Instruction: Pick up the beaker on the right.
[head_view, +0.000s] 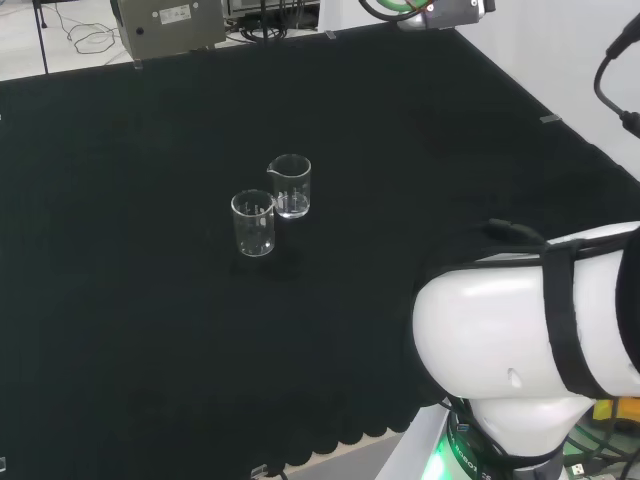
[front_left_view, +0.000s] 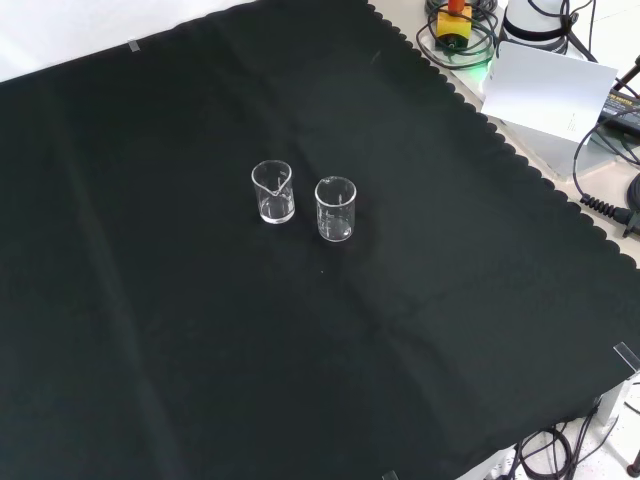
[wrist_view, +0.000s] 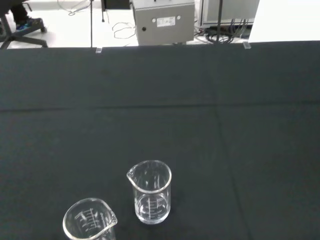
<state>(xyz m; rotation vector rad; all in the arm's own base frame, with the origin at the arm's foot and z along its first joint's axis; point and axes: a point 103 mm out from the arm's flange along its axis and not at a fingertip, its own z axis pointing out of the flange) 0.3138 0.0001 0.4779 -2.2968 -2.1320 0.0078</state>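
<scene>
A second clear beaker (head_view: 253, 222) stands upright on the black cloth (head_view: 120, 300)

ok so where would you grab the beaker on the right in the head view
Probably around the straight wall of the right beaker, about mid-height, below the lip. It stands upright with its mouth open, so a wrap from the side suits it. Come from the head view's right: the other beaker stands close on its left, and the pouring spout points that way too.

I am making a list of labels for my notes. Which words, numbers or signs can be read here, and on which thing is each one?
None can be read.
Right beaker: printed scale marks, too small.
Left beaker: scale marks, too small.
Grey box: white label, print blurred.
</scene>
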